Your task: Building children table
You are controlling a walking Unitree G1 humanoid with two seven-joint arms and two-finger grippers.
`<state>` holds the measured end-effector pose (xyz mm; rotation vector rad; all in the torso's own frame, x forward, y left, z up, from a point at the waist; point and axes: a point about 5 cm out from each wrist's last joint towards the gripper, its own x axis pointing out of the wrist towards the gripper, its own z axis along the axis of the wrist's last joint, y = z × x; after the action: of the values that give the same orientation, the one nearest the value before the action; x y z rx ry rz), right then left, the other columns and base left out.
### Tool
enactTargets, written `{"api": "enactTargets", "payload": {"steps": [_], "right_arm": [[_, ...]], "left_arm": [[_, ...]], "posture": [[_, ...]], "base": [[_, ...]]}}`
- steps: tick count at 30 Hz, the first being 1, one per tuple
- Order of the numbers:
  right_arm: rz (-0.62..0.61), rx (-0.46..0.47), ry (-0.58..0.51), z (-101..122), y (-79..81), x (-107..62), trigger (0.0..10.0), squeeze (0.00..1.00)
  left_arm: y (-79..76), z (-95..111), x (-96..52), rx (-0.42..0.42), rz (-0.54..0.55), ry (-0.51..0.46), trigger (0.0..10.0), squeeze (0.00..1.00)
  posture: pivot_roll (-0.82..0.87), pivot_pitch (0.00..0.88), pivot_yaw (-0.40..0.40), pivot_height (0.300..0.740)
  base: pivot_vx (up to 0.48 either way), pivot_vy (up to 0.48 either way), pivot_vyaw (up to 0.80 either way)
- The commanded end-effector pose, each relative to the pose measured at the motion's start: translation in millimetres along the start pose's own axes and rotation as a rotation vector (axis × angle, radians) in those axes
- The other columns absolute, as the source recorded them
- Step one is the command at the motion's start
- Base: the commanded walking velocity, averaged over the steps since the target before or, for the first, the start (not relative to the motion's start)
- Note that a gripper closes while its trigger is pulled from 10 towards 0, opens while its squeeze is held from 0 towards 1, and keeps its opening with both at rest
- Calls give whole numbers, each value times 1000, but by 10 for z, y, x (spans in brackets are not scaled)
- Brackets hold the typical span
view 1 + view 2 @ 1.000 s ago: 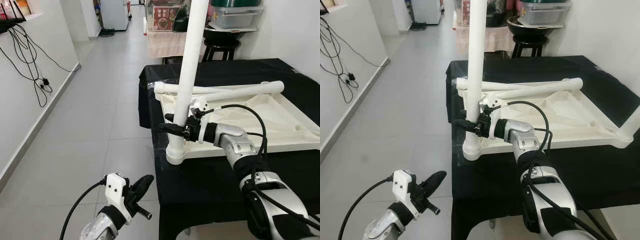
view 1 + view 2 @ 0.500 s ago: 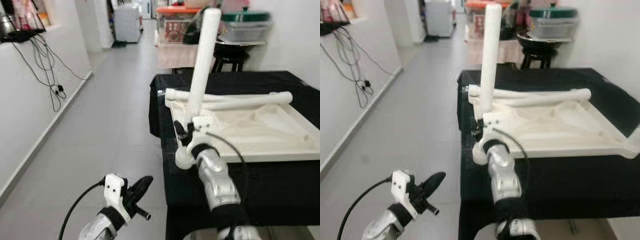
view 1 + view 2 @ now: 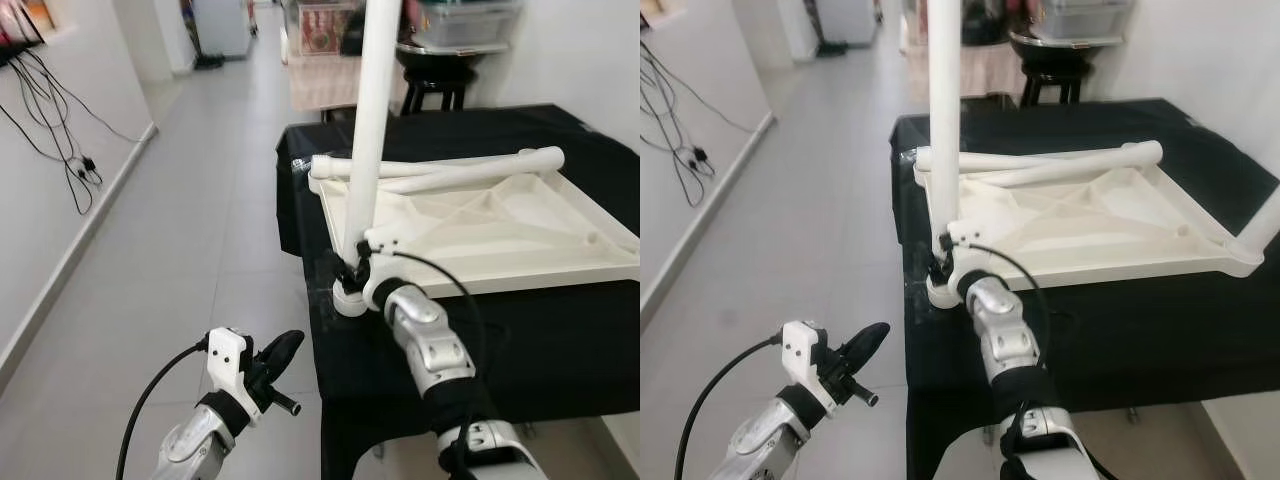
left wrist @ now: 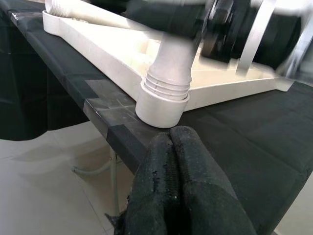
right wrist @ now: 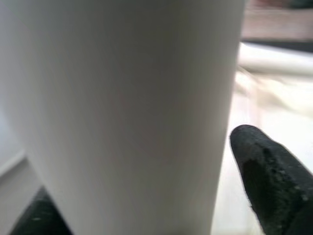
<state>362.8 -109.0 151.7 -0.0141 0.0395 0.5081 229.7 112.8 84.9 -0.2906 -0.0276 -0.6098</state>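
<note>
A white children's table top (image 3: 560,268) lies upside down on a black-covered table (image 3: 560,340). One white leg (image 3: 372,130) stands upright in the socket (image 3: 348,300) at its near left corner. My right gripper (image 3: 350,272) is shut on this leg just above the socket; in the right wrist view the leg (image 5: 127,107) sits between the black fingers (image 5: 266,171). Two more legs (image 3: 450,172) lie across the top's far edge. Another leg (image 3: 1262,225) rises at the near right corner. My left gripper (image 3: 282,352) hangs shut over the floor, short of the table's corner (image 4: 105,105).
Grey tiled floor (image 3: 200,230) stretches to the left of the table, up to a white wall with hanging cables (image 3: 60,130). Behind the table stand a black stool (image 3: 435,85) and stacked storage boxes (image 3: 465,22).
My right arm has swung around the leg's base, from reaching in from the right to reaching in from the near side, still holding it. The view shifted too. The left arm stayed put.
</note>
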Motion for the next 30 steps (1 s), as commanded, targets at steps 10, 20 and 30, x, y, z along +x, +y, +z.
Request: {"api": "enactTargets", "payload": {"steps": [10, 20, 30], "right_arm": [[636, -69, -6, 349, 3, 30, 10000, 0], [661, 0, 2, 351, -141, 44, 0, 0], [97, 12, 89, -248, -223, -171, 0, 0]], "left_arm": [[14, -54, -1, -12, 10, 24, 10000, 0], [5, -66, -13, -14, 10, 29, 10000, 0], [8, -54, -54, -22, 13, 28, 10000, 0]], "posture": [[-6, 0, -3, 740], [-1, 0, 4, 740], [-28, 0, 0, 740]], "base": [[0, 0, 0], [0, 0, 0], [0, 0, 0]]}}
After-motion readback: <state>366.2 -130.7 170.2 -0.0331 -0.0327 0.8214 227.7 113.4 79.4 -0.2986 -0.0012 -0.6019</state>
